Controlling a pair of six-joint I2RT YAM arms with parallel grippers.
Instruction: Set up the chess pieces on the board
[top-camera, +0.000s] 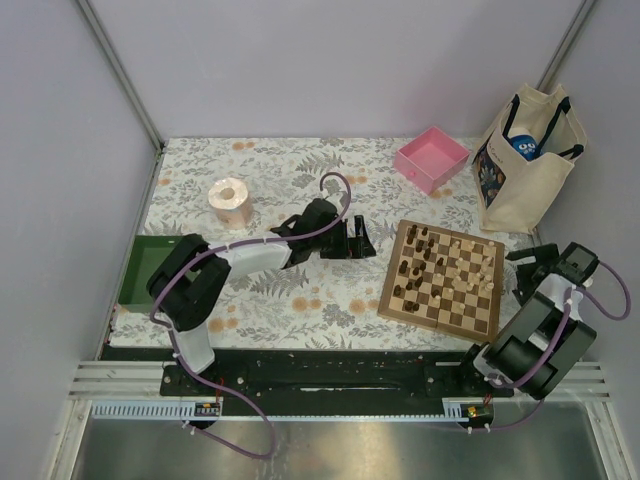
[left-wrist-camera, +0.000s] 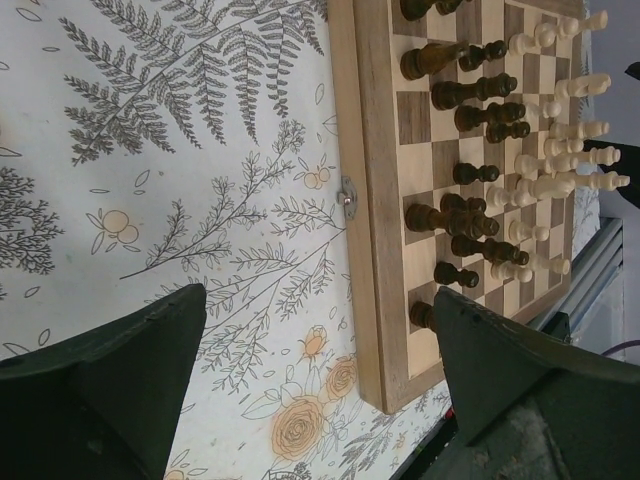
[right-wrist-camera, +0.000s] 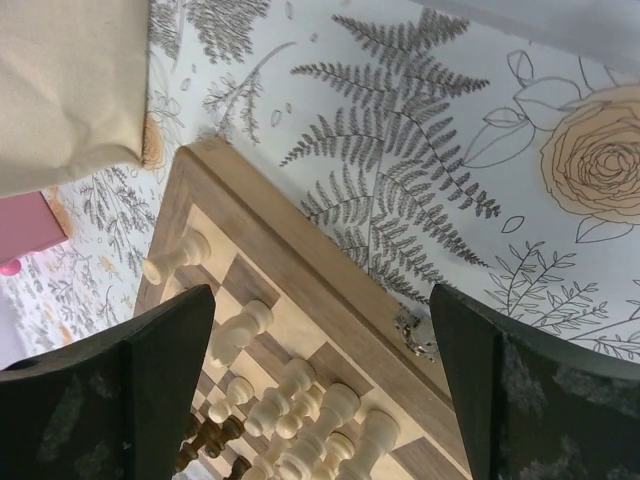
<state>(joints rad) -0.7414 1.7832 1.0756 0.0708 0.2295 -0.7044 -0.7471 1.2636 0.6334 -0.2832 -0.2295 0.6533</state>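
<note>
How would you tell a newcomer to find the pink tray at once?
Start at the floral-patterned table and go to its far right corner, where a cream canvas tote bag stands. Just left of the bag sits the square pink tray, the only pink thing there.

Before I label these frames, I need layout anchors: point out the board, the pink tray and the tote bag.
board (top-camera: 437, 319), top external view, near wooden border.
pink tray (top-camera: 432, 157), top external view, bare inner floor.
tote bag (top-camera: 525, 178), top external view, front cloth panel.

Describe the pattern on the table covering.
The table covering is white with grey fern fronds and orange roses, clearest in the left wrist view.
</note>
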